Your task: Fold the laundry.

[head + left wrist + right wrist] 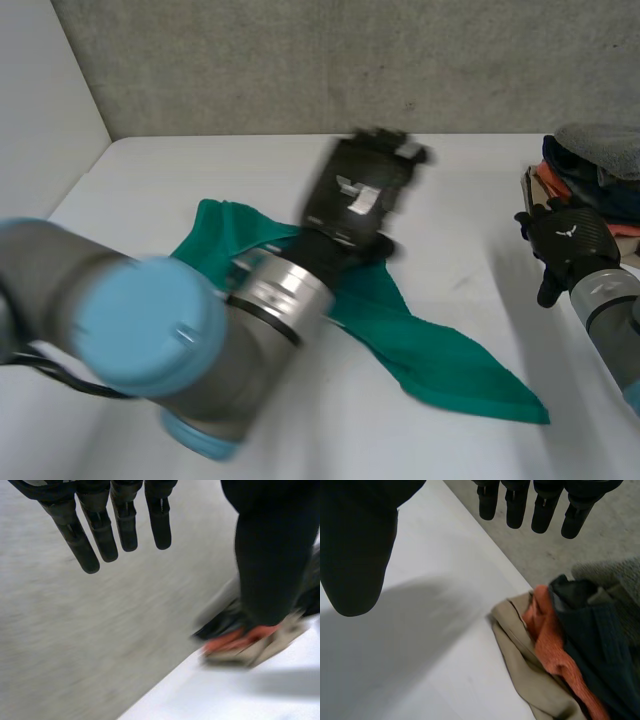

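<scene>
Two corners to find first: smooth out the rumpled teal-green cloth [450, 365], sprawled slantwise across the middle of the white bench [200, 170], then pinch one edge at both ends and fold over evenly. Left hand [360, 190]: raised over the cloth, fingers [102, 535] straight and apart, holding nothing. Right hand [568, 240]: near the heaped pile of beige, orange and dark garments [555, 655], fingers straight, empty.
</scene>
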Tool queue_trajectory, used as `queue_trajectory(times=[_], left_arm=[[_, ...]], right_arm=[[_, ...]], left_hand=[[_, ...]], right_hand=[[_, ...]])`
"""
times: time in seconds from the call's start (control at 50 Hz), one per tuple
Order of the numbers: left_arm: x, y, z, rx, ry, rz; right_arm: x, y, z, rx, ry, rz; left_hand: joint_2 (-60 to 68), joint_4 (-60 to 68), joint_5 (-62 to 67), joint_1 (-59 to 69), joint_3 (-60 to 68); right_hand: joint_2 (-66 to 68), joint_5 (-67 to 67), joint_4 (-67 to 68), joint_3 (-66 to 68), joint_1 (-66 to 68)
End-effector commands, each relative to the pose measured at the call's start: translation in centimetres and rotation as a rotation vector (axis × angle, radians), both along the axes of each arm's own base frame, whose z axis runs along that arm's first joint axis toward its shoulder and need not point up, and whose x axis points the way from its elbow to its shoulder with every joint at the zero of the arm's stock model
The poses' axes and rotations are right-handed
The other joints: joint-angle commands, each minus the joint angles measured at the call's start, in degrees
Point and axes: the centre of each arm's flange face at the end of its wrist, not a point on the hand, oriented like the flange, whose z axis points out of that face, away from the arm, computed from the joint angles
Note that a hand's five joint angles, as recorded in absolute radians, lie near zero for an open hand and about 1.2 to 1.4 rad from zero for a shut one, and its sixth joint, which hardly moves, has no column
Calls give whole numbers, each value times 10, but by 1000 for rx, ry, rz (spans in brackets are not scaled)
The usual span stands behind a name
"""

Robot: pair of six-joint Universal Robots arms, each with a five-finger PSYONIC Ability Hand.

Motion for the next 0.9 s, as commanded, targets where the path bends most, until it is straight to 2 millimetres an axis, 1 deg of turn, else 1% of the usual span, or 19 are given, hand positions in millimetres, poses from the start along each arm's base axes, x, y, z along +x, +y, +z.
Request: queue_trajectory(times=[0.02, 0.06, 0.08, 0.12, 0.14, 0.16, 0.22, 0.26, 0.36, 0.4, 0.52, 0.64, 0.66, 0.7, 0.72, 0.74, 0.76, 0.84, 0.9], left_arm=[[75, -66, -19, -44, -235, 287], [91, -82, -29, -26, -283, 343], [105, -96, -41, 2, -323, 390], [118, -108, -54, 39, -357, 423], [128, -117, -68, 85, -393, 427], [132, -119, -78, 114, -411, 418], [135, -121, -103, 197, -451, 330], [134, -121, -109, 224, -452, 279], [126, -120, -112, 225, -446, 211], [123, -122, -112, 215, -443, 205], [103, -127, -118, 201, -432, 164], [88, -126, -127, 208, -425, 129], [87, -126, -128, 211, -422, 125], [84, -125, -130, 218, -419, 117], [81, -124, -134, 223, -420, 109], [79, -123, -135, 219, -421, 105], [77, -123, -135, 217, -421, 102], [69, -124, -128, 182, -415, 128], [74, -129, -120, 172, -410, 223]], right_arm=[[20, 36, 15, 137, -26, 153], [26, 46, 16, 194, -39, 181], [32, 56, 17, 255, -59, 200], [38, 64, 19, 312, -84, 208], [40, 67, 20, 338, -104, 209], [44, 74, 21, 391, -153, 211], [49, 76, 22, 424, -220, 198], [54, 79, 15, 467, -264, 191], [73, 88, -9, 507, -267, 234], [81, 90, -15, 482, -269, 256], [83, 84, -23, 412, -267, 228], [83, 81, -29, 401, -264, 216], [82, 79, -29, 391, -265, 214], [82, 77, -29, 378, -267, 214], [82, 76, -28, 368, -265, 214], [82, 76, -28, 364, -263, 216], [82, 76, -27, 360, -261, 216], [81, 75, -22, 343, -261, 216], [80, 75, -1, 282, -257, 232]], left_hand=[[4, 9, 15, -12, 3], [4, 9, 15, -12, 3], [9, 14, 20, -7, 8], [24, 29, 35, 8, 23], [43, 48, 54, 26, 42], [45, 49, 55, 28, 43], [58, 63, 69, 41, 57], [77, 81, 87, 60, 75], [105, 110, 116, 89, 104], [142, 147, 153, 126, 141], [174, 179, 185, 158, 173], [181, 186, 192, 164, 180], [181, 186, 192, 164, 180], [183, 187, 193, 166, 181], [201, 206, 212, 184, 200], [231, 236, 242, 215, 230], [261, 266, 272, 245, 260], [575, 580, 586, 559, 574], [576, 581, 587, 559, 575]], right_hand=[[-23, -25, -22, -23, -33], [-23, -25, -22, -23, -33], [-23, -25, -22, -23, -33], [-23, -25, -22, -23, -33], [-23, -25, -22, -23, -33], [-23, -25, -22, -23, -33], [-23, -25, -22, -23, -33], [-23, -25, -22, -23, -33], [-23, -25, -22, -23, -33], [35, 32, 36, 34, 25], [133, 130, 133, 132, 122], [344, 342, 345, 344, 334], [435, 432, 435, 434, 424], [534, 532, 535, 534, 524], [636, 634, 637, 636, 626], [677, 674, 678, 676, 667], [677, 675, 678, 677, 667], [677, 675, 678, 677, 667], [677, 675, 678, 677, 667]])
